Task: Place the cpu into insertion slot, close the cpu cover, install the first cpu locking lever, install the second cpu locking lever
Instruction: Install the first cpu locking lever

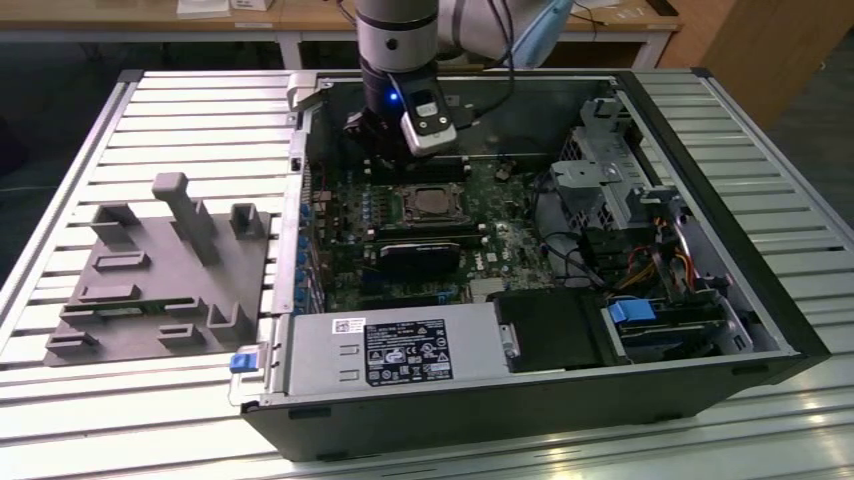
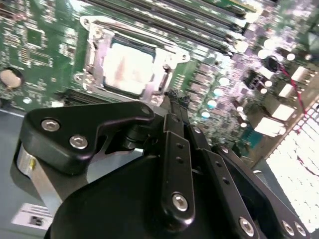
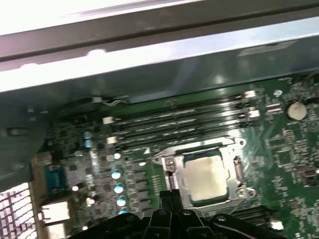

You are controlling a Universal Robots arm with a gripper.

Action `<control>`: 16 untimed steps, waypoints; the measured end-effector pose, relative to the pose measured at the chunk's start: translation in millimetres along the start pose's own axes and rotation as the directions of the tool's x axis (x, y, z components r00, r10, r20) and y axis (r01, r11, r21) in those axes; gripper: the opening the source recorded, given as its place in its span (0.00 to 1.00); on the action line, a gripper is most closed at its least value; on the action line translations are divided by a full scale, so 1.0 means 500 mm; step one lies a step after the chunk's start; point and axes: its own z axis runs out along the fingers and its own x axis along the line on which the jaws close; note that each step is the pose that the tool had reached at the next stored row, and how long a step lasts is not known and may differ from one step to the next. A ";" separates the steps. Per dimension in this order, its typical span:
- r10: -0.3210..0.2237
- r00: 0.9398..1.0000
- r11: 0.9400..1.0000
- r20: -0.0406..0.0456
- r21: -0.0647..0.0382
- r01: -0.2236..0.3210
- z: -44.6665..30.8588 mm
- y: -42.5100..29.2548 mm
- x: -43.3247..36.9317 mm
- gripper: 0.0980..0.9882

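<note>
Closed, empty gripper hovers just short of the apparently shut cover over the cpu; push low, slowly.

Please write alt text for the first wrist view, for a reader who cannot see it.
The cpu lies on a green motherboard, framed by the silvery cpu cover. The gripper, jaws shut, hovers close beside the cover.

Shut above cpu; memory slots beside
</note>
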 end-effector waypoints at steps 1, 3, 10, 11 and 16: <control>0.000 1.000 1.000 0.000 0.000 0.000 0.000 -0.001 0.006 0.00; 0.000 1.000 1.000 0.001 -0.001 0.000 -0.001 -0.003 0.016 0.00; 0.002 1.000 0.998 -0.013 -0.069 -0.003 -0.001 -0.007 0.035 0.00; 0.002 1.000 0.997 -0.015 -0.080 -0.003 -0.001 -0.008 0.037 0.00; 0.003 1.000 0.989 -0.031 -0.151 -0.007 -0.002 -0.010 0.048 0.00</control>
